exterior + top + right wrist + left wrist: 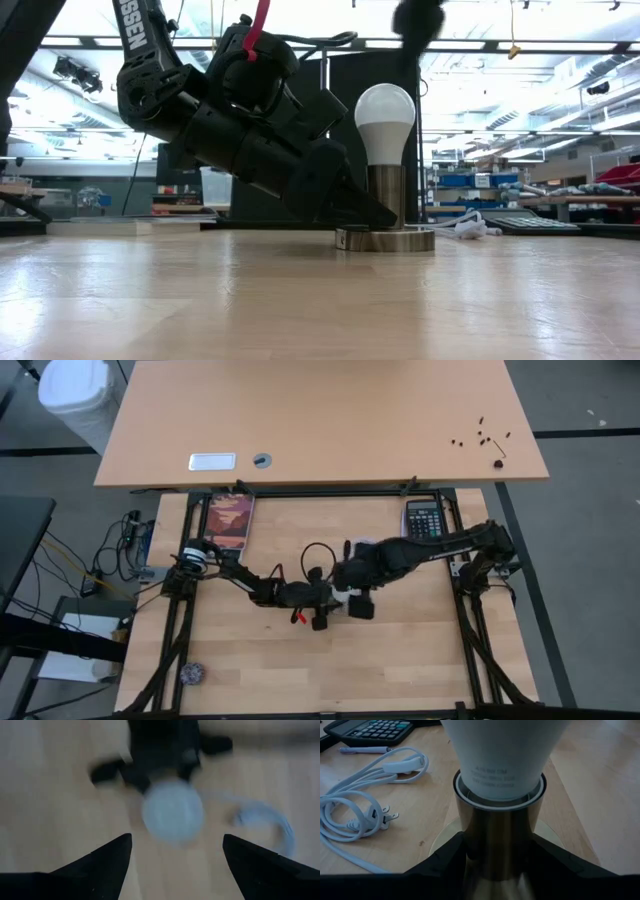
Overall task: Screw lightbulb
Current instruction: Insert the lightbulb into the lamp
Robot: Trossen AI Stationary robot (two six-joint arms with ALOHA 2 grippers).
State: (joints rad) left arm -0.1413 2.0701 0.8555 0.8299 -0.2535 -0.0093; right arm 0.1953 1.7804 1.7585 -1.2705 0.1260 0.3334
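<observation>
The white lightbulb (385,115) stands upright with its narrow end in the brass-coloured socket (386,195). The socket's round foot (390,240) rests on the wooden table. My left gripper (497,865) comes in low from the table's left and is part open around the socket's stem. My right gripper (176,840) hangs open above the bulb (172,812), pointing down, clear of it; in the low view only its dark tip (418,20) shows at the top. From above, both grippers meet at mid-table around the bulb (345,596). My left gripper has the socket's upright stem (497,845) between its two fingers (445,862), below the collar that takes the bulb. The fingers come in slanting slightly downward from the table's left, across the stem. The socket stands upright with its foot on the table.
The socket's white cord with its plug (365,805) lies coiled on the table beyond the socket. A calculator (424,518) and a pen (365,750) lie at the far right, a picture card (229,520) at the far left, a small round thing (192,673) near left.
</observation>
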